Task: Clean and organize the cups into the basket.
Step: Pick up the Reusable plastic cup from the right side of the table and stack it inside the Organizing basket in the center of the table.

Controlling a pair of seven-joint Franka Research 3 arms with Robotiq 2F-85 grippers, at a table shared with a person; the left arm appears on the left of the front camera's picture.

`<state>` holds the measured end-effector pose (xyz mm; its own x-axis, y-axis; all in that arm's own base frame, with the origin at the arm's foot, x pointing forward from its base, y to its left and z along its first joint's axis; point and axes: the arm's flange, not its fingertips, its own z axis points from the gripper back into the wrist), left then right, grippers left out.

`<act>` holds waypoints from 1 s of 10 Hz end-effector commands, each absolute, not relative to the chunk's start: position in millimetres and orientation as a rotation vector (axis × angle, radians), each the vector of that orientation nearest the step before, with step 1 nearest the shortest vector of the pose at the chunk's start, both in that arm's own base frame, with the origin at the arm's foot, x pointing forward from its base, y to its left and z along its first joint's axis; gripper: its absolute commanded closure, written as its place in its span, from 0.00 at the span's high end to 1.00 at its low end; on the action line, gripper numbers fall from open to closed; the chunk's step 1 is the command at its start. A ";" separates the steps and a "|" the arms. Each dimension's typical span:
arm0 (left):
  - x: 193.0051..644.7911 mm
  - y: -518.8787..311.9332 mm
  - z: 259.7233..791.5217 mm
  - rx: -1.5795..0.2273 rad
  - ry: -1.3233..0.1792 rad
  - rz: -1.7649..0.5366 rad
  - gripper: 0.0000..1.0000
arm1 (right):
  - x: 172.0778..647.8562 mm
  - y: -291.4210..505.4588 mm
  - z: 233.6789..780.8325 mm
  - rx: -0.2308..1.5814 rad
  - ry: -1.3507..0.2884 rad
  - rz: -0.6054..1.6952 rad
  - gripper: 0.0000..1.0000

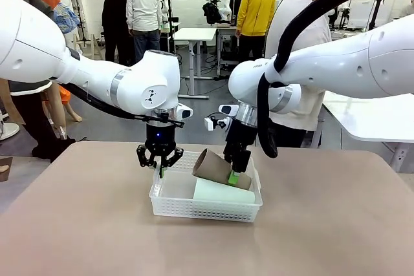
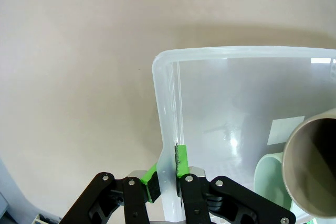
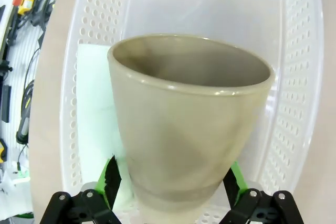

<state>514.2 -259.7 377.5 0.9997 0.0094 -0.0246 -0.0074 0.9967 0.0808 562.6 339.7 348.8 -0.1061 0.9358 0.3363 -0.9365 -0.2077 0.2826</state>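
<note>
The white perforated basket (image 1: 207, 214) sits mid-table. My left gripper (image 1: 160, 171) is shut on its left wall, and the left wrist view shows one green pad on each side of the basket rim (image 2: 236, 52), with my left gripper (image 2: 167, 166) pinching it. A tan-brown cup (image 1: 213, 166) lies tilted across a pale mint cup (image 1: 223, 192) inside. My right gripper (image 1: 234, 176) straddles the tan cup's base. In the right wrist view the tan cup (image 3: 189, 129) stands between the spread fingers of my right gripper (image 3: 174, 182), with slim gaps at both pads, and the mint cup (image 3: 94, 114) lies beneath.
The tan tabletop (image 1: 84, 224) spreads bare to the left, right and front of the basket. A person in a white shirt (image 1: 304, 43) stands at the far edge behind my right arm. White tables and other people are farther back.
</note>
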 end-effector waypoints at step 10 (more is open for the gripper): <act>513.8 -259.9 378.3 0.082 0.023 0.011 0.00 | 480.8 161.5 513.7 0.721 -0.575 1.603 1.00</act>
